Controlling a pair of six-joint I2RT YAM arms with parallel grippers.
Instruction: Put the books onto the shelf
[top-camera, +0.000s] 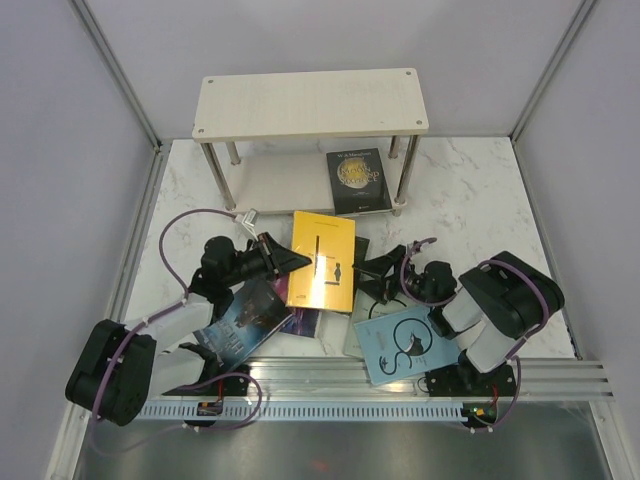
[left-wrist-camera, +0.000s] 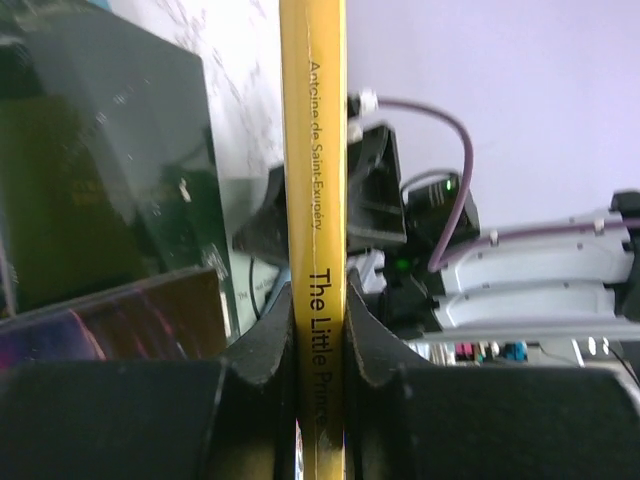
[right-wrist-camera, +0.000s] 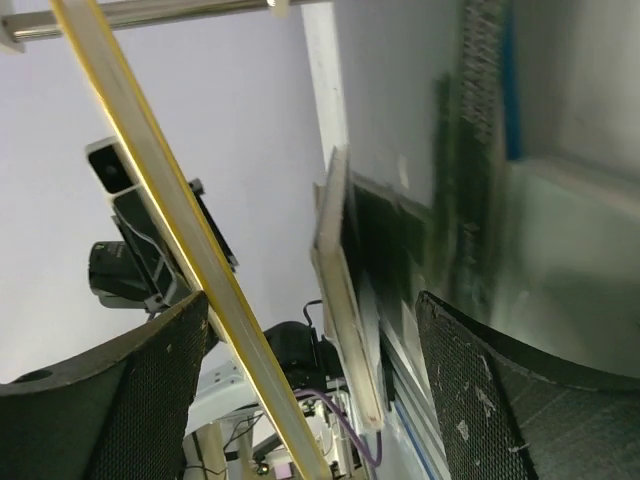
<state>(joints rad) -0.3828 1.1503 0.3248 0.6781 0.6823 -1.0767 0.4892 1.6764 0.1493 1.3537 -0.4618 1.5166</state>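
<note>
The left gripper (top-camera: 292, 258) pinches the yellow book (top-camera: 322, 262) by its spine, over the other books (top-camera: 245, 315) lying at the table's (top-camera: 470, 200) near middle. The right gripper (top-camera: 372, 272) has its fingers spread wide just beside that book's right edge. 1 dark book (top-camera: 359, 180) sits on the shelf's (top-camera: 310, 102) lower board, right end.

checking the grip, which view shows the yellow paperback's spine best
Left wrist: the spine of the thin yellow paperback runs up the centre, title readable, pinched by the left hand. Top external shows its cover; right wrist only a slanted edge.
</note>
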